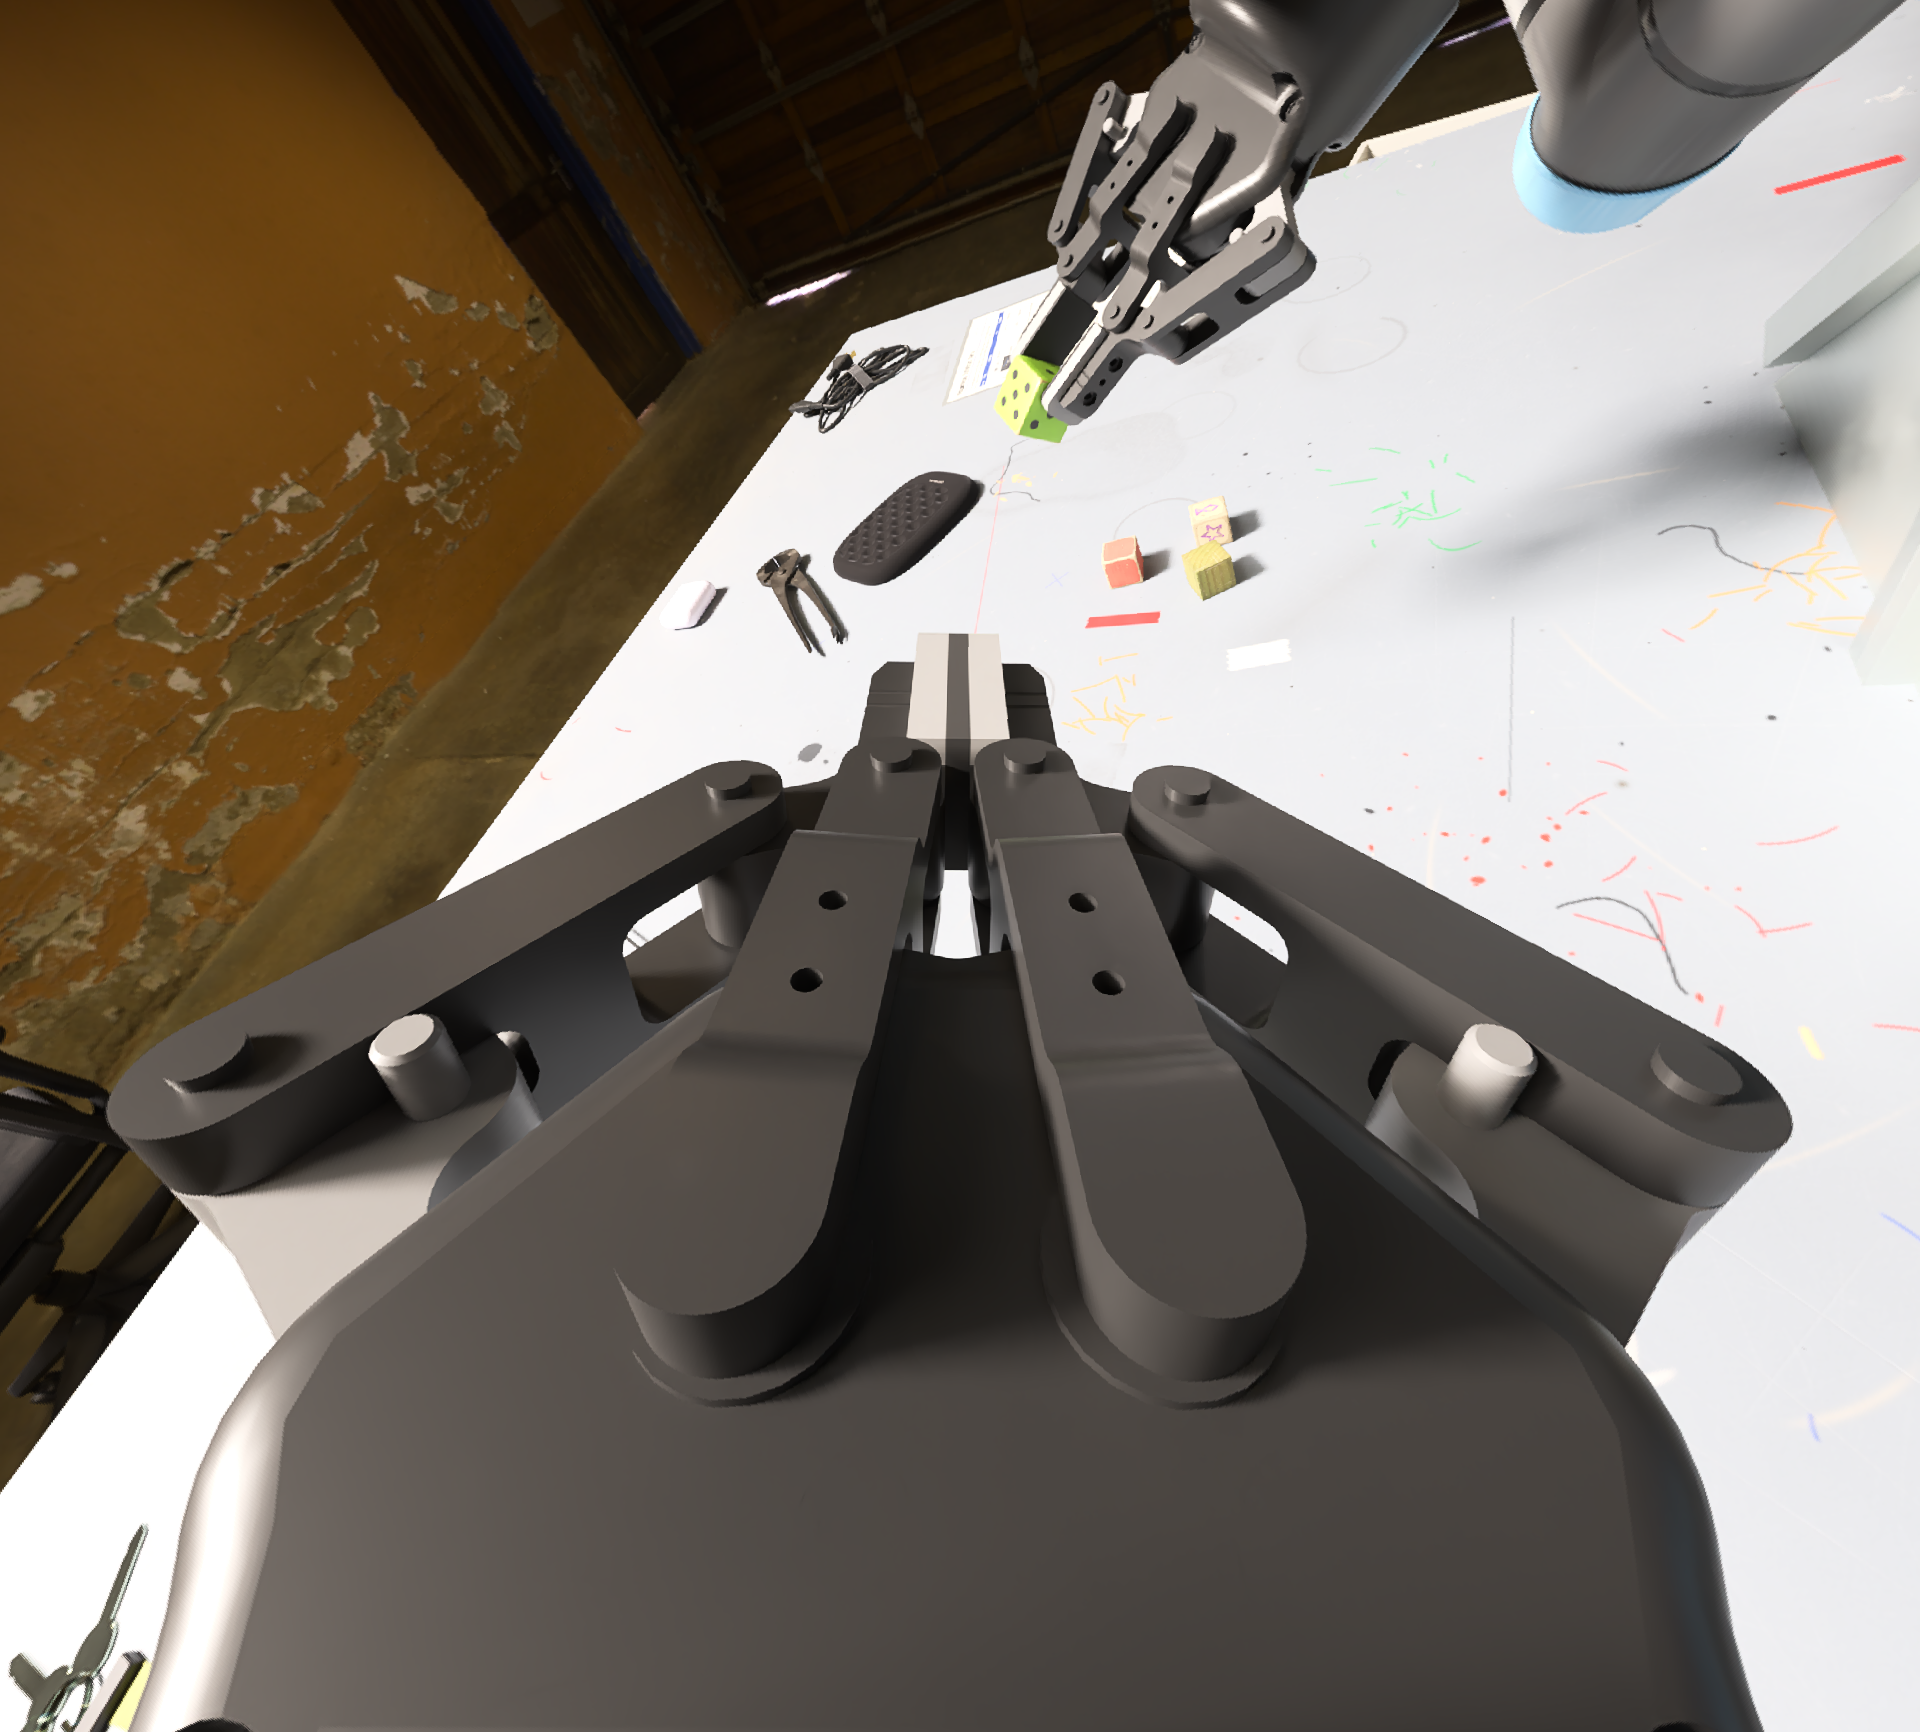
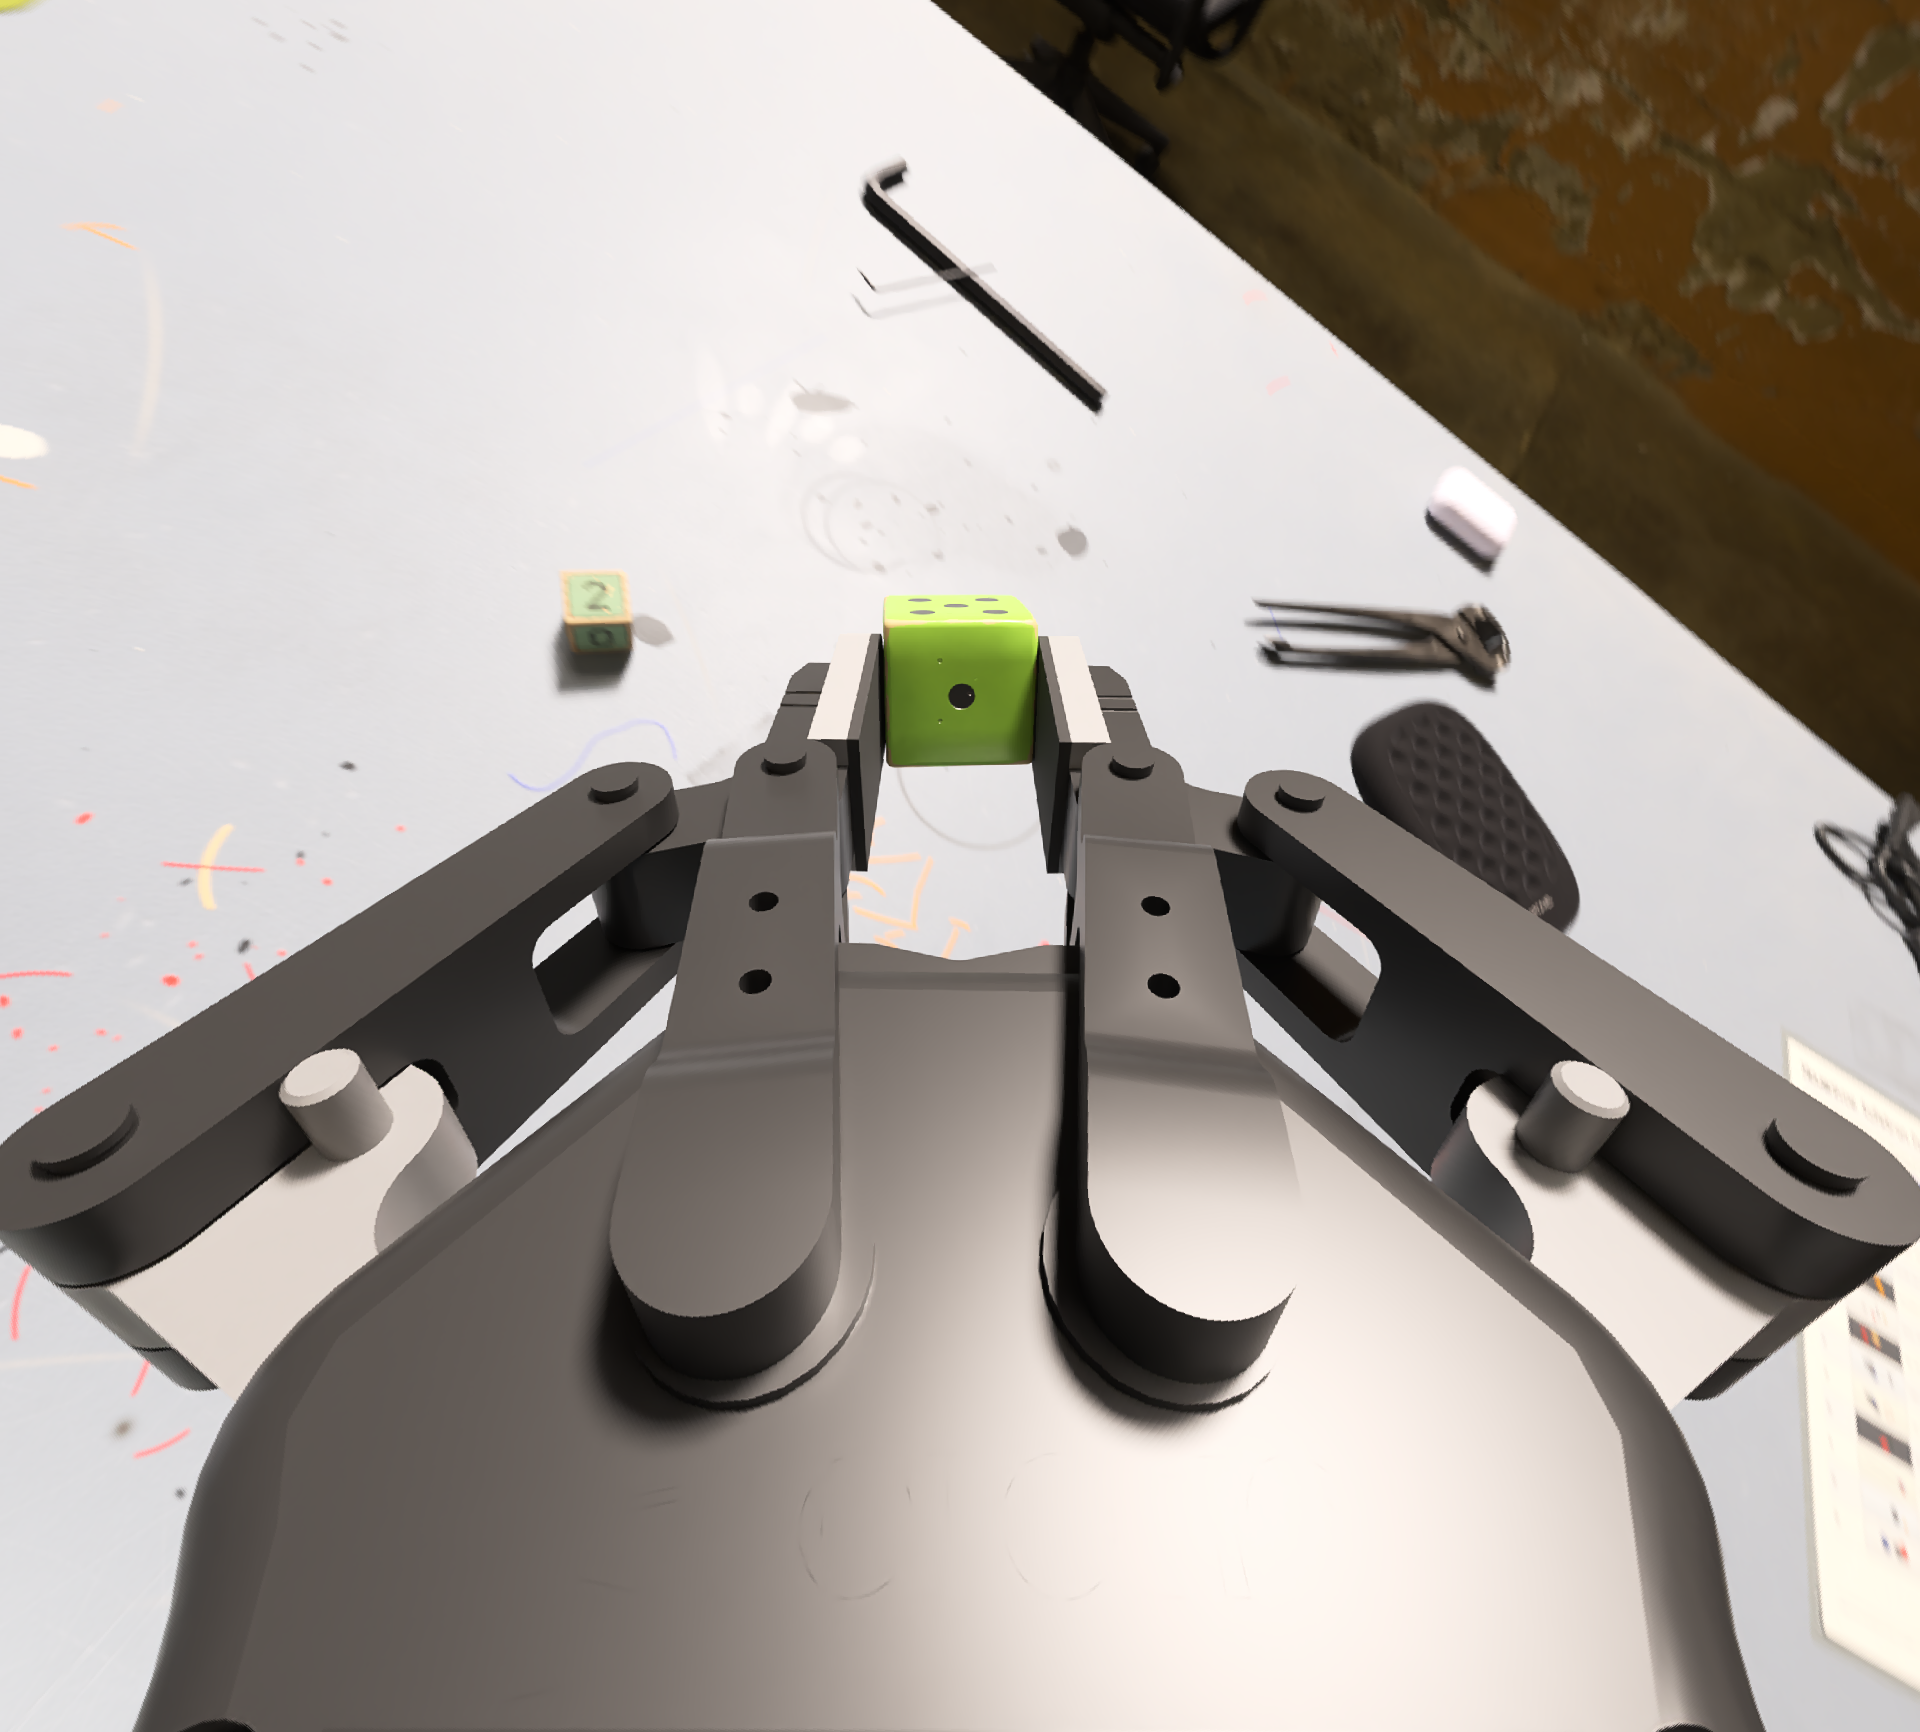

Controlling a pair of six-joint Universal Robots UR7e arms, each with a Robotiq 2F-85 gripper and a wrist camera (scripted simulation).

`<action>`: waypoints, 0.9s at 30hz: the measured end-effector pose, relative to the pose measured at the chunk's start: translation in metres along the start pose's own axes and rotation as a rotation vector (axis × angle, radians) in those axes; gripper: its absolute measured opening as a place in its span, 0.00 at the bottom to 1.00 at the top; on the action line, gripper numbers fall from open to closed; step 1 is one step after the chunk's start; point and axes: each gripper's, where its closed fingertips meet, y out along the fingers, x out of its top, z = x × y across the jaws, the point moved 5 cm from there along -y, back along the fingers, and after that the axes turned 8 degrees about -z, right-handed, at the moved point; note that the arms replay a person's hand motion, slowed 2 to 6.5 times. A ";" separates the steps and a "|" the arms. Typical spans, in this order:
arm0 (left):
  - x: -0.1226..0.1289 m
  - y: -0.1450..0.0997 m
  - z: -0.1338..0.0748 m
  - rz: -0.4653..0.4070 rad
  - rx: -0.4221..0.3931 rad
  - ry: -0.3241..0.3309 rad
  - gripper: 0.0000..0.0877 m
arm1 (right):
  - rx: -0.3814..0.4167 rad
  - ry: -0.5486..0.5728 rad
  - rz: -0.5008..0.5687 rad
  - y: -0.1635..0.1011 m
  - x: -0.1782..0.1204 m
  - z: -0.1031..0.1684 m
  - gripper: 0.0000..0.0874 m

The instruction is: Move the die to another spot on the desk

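Observation:
A green die with black pips sits between the pads of my right gripper, which is shut on it and holds it above the white desk. In the left wrist view the die shows at the tips of the right gripper, lifted off the desk near the far edge. My left gripper is shut and empty, its pads pressed together, above the desk's middle.
On the desk lie a black oval pad, pliers, a white case, a cable bundle, a paper sheet and three small wooden blocks. An Allen key and a numbered block lie ahead of the right gripper. The desk edge runs along the left.

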 end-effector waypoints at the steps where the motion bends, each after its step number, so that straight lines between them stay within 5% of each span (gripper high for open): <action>1: 0.000 0.000 0.000 0.000 0.000 0.000 0.00 | -0.018 0.016 0.021 -0.002 -0.006 -0.006 0.29; 10: 0.001 0.002 -0.002 0.002 -0.005 0.007 0.00 | -0.089 0.134 0.243 -0.006 -0.064 -0.039 0.29; 27: -0.005 0.010 -0.006 0.030 -0.023 0.004 0.00 | 0.036 0.272 0.447 0.042 -0.140 -0.037 0.29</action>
